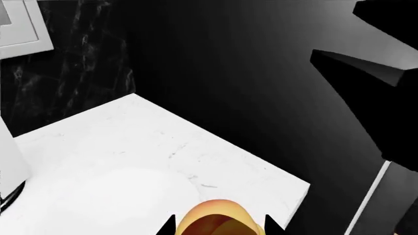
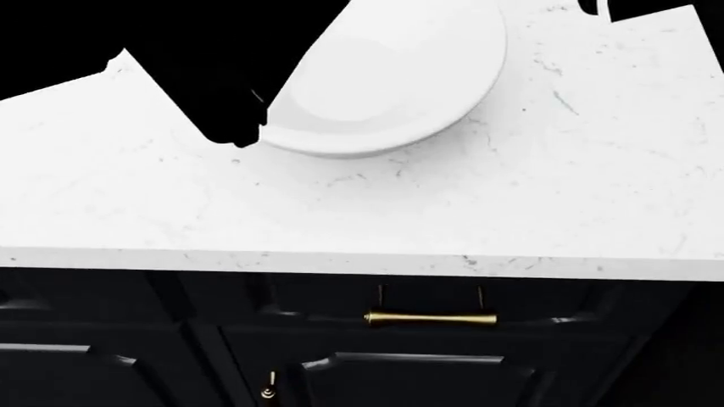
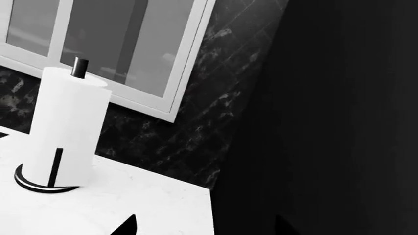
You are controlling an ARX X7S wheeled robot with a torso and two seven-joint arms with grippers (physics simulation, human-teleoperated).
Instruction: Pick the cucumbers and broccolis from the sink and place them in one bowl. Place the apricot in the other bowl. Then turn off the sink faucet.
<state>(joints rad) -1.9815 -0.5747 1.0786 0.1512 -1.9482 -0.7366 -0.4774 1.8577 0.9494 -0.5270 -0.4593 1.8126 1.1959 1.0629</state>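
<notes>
Lower centre of the left wrist frame: a small round orange-yellow apricot (image 1: pixel 216 219), flanked on both sides by the black fingertips of the left gripper (image 1: pixel 219 230). Jaws closed in to the fruit's width and apparently gripping it, though cut off by the frame's lower edge, so contact only probable. Below it, a white marble countertop (image 1: pixel 130 156) ending in a corner against a black wall.

In the head frame, a shallow white ceramic bowl (image 2: pixel 385 93) at upper centre on the same white counter (image 2: pixel 453 203), partly masked on its left by a black arm silhouette. Nothing visible inside the bowl. Dark cabinet fronts along the bottom, with a brass bar handle (image 2: pixel 430 319) at lower centre.

Right wrist frame: a white paper-towel roll on a black stand (image 3: pixel 65 132) at left, a white-framed window (image 3: pixel 130 49) above it; only two dark tips of the right gripper (image 3: pixel 202 226) at the bottom edge, nothing between them, spread apart.

Handling, as a judgement: light, soft-skinned, easily bruised and inclined to roll; best pinched across the widest middle with gentle pressure and released low over the bowl rather than dropped.

No brands, labels or legible writing anywhere.
</notes>
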